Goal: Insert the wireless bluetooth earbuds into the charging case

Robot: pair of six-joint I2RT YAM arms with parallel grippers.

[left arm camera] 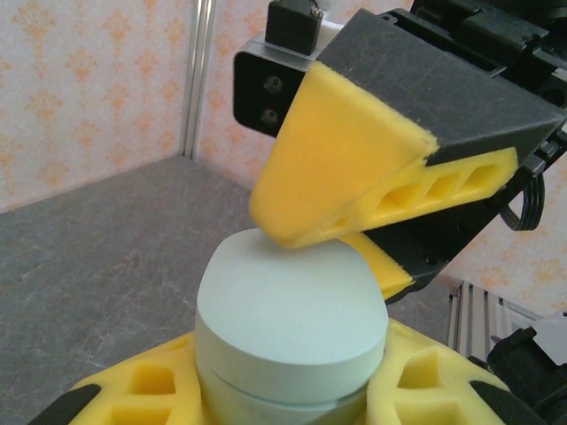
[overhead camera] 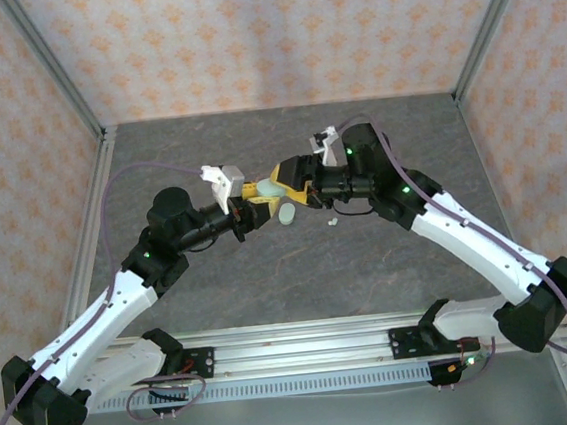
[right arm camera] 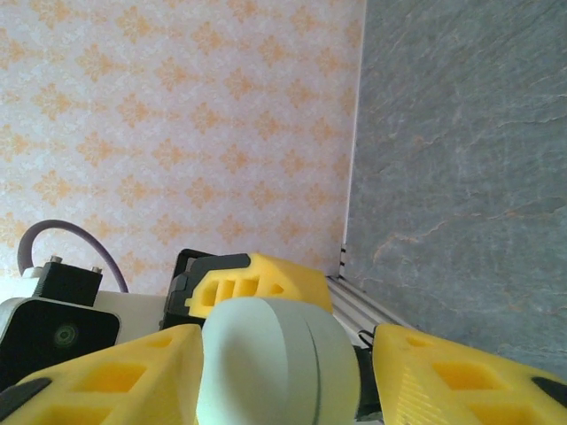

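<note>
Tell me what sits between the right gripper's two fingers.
The closed mint case sits between those fingers in the right wrist view; the left gripper grips it.

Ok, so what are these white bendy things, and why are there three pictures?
They are two robot arms bolted to a table. One picture looks down from above. The other two come from little cameras on each wrist. The yellow pincers are grippers. The left gripper squeezes a pale mint charging case. The right gripper has its fingers around the same case, with a gap on one side. On the grey table lie a second mint case and a tiny whitish earbud.
</note>
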